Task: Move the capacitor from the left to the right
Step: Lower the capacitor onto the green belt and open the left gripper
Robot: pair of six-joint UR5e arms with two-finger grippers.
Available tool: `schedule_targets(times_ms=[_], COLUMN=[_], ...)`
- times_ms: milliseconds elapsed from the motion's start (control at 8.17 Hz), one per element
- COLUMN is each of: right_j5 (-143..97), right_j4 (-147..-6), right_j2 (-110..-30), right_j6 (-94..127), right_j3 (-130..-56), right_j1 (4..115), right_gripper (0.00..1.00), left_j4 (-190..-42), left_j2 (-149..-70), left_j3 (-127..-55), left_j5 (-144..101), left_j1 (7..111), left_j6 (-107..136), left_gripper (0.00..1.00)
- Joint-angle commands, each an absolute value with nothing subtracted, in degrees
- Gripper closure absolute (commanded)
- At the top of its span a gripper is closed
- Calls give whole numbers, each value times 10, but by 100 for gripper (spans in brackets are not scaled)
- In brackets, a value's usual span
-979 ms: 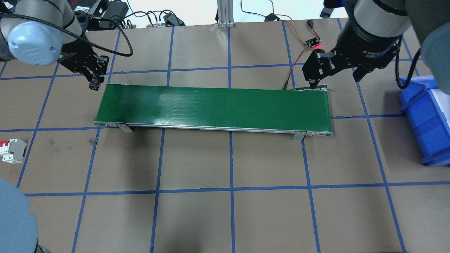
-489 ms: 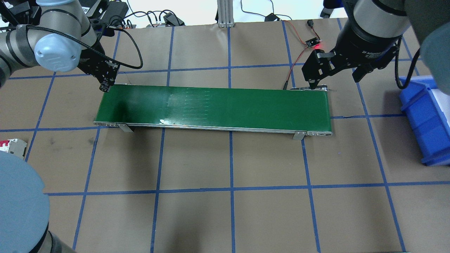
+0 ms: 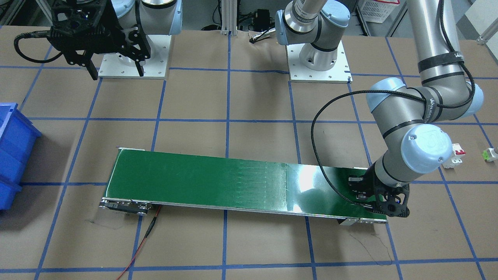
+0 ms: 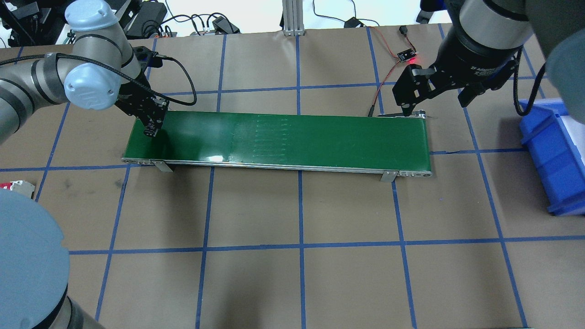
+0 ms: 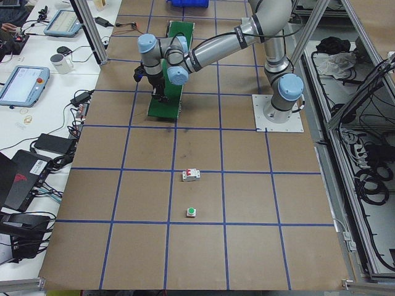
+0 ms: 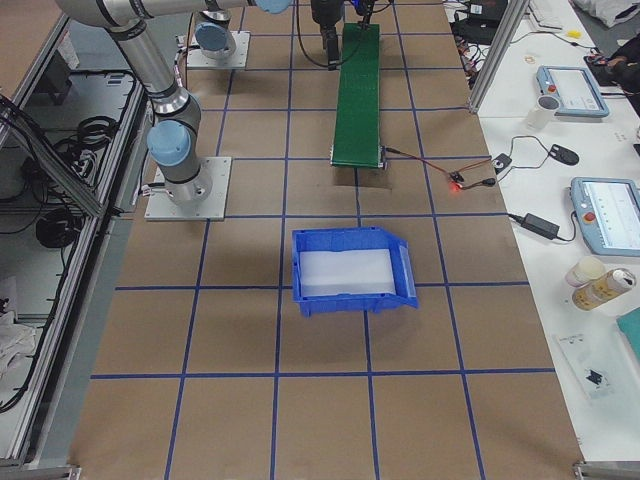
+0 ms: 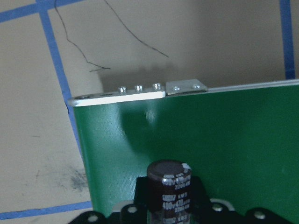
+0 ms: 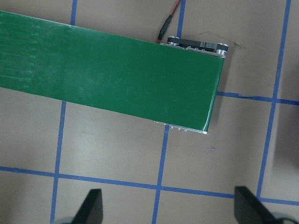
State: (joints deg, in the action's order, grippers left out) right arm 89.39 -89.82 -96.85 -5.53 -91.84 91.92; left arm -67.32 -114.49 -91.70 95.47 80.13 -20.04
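- Capacitor [image 7: 169,186]: pinched in left gripper [image 4: 150,130], over the left end of the belt [image 4: 320,137].
- Step judged: setting it on the belt. Next: lower, release gently; it may topple.
- Right gripper [image 8: 168,200]: spread, empty, beside the belt's right end.

Our left arm bends out toward the table's far left corner, its wrist turned down. There our left gripper [image 4: 150,130] points downward, clamped on the capacitor [image 7: 169,186]. Our right arm hangs near the far right corner, with the right gripper [image 4: 435,99] spread wide.
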Motion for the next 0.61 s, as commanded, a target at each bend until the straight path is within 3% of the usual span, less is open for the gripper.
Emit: schedule_targets(times_ms=[0,489], right_j5=[894,894], right_j4=[-898,-898], right_j2=[-969,-969], right_j6=[-55,-55], right_j3=[-918,-918], right_j1=[919,918], right_gripper=[0,0], left_j4=[-666,-654], left_j2=[-1145,-1147], left_j3=[-928,-931], left_j5=[922,919], left_j1=[802,802], left_j6=[-176,-173], left_gripper=[100,98])
